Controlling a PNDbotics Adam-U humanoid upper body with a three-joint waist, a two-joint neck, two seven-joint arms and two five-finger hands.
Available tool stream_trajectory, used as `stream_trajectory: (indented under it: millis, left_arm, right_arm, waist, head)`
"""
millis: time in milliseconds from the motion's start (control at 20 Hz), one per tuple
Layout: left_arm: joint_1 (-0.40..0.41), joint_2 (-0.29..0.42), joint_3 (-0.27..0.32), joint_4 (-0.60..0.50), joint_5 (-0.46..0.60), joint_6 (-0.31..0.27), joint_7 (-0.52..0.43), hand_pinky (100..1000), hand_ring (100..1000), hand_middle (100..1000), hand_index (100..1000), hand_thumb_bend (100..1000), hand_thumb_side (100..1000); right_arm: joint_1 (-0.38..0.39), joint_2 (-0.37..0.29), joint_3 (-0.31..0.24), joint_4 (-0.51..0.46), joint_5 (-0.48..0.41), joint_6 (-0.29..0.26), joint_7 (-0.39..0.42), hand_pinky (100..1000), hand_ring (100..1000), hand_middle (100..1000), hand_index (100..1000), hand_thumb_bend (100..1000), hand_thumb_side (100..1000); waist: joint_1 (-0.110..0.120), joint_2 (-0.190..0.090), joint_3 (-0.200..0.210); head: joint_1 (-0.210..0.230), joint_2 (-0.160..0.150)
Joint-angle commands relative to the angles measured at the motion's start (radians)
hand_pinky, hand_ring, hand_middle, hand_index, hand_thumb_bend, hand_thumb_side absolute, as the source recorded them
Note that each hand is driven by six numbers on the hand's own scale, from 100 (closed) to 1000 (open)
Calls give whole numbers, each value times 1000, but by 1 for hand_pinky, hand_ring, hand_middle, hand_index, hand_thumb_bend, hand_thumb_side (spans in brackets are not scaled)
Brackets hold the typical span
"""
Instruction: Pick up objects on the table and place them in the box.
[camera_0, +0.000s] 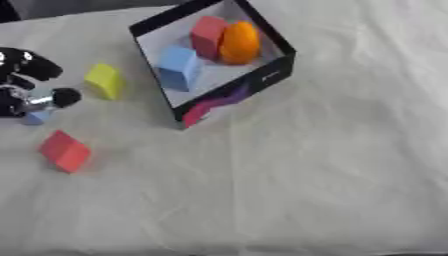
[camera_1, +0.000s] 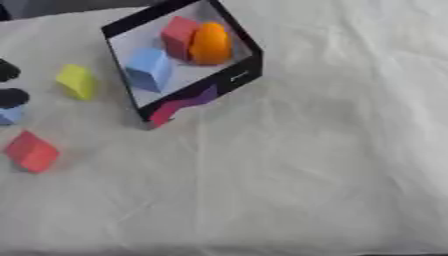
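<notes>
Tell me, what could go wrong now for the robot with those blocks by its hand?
The left hand is at a small pale blue block, mostly hidden under it, so the block might slip out. The yellow block sits close by and could get bumped. The box already holds three pieces, so another may land on top and roll out.
</notes>
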Motion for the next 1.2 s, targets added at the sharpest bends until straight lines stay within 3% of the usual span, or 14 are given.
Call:
stream_trajectory:
  millis: [50, 400, 500, 550, 650, 1200]
  left_arm:
    - [-1, 45, -6, 8, -31, 12, -33, 873, 794, 737, 789, 734, 493]
    - [-3, 42, -39, 59, -65, 23, -63, 874, 800, 743, 801, 738, 409]
    - [-10, 40, -48, 75, -74, 27, -62, 874, 801, 744, 804, 713, 348]
    - [-14, 38, -52, 84, -78, 29, -60, 875, 802, 745, 804, 678, 274]
    - [-19, 36, -58, 98, -85, 34, -53, 876, 803, 745, 804, 677, 250]
    - [-12, 24, -72, 155, -90, 46, -44, 865, 792, 730, 786, 711, 320]
  right_arm:
    - [-8, -36, -9, -13, 5, 4, -1, 761, 788, 760, 873, 100, 614]
    - [-11, -32, -4, -12, 5, 6, 3, 760, 786, 758, 872, 100, 616]
    - [-13, -30, -2, -12, 5, 6, 5, 760, 786, 758, 872, 100, 615]
    - [-14, -29, -2, -12, 5, 7, 6, 760, 786, 757, 872, 100, 616]
    - [-15, -28, 0, -12, 5, 8, 8, 760, 785, 757, 872, 100, 617]
    - [-19, -25, 2, -12, 8, 9, 13, 763, 786, 754, 872, 100, 623]
  waist:
    - [9, -4, 1]
    - [11, -6, -6]
    - [11, -7, -8]
    - [12, -7, -9]
    - [12, -8, -11]
    - [15, -7, -17]
  head:
    - [8, 6]
    - [16, 2]
    - [17, 0]
    - [18, -1]
    - [20, -2]
    - [28, -9]
